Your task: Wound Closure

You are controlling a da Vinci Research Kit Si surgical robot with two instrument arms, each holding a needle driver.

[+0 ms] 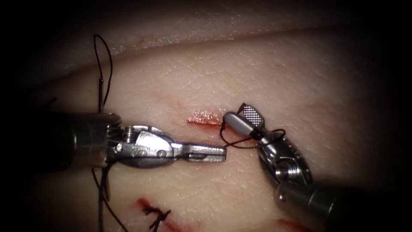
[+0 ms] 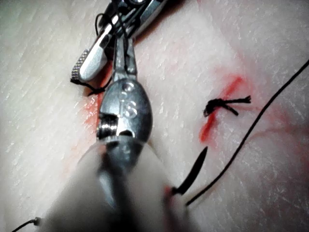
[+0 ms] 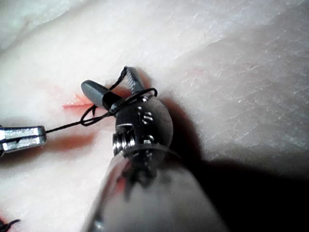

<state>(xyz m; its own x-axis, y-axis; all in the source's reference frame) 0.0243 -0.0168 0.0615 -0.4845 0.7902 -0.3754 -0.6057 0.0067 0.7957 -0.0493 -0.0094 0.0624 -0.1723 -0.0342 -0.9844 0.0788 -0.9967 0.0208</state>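
Pale pork-belly tissue (image 1: 266, 68) takes up the endoscope view, with the red cut (image 1: 205, 121) sitting mid-frame. The left tool (image 1: 214, 153) comes in from the left, jaws closed down on the end of the dark thread (image 1: 242, 139) just below the cut. The right tool (image 1: 244, 118) reaches up from the lower right with its jaws spread apart, nothing pinched between them, though the thread is looped around them near their base. The needle (image 1: 101, 92) lies at the left of the frame, crossing beneath the left tool's shaft, well left of the cut, held by neither tool; can't tell if its tip is in the tissue. A finished knot (image 1: 156, 213) sits at the bottom edge.

The left wrist view has the left tool (image 2: 124, 58) closed, the right tool's open jaws just beyond it, plus the older knot (image 2: 224, 104).

The right wrist view shows the right tool (image 3: 113, 89) gaping with thread (image 3: 91, 118) wound round it, running taut to the left tool's (image 3: 38, 136) closed tips.
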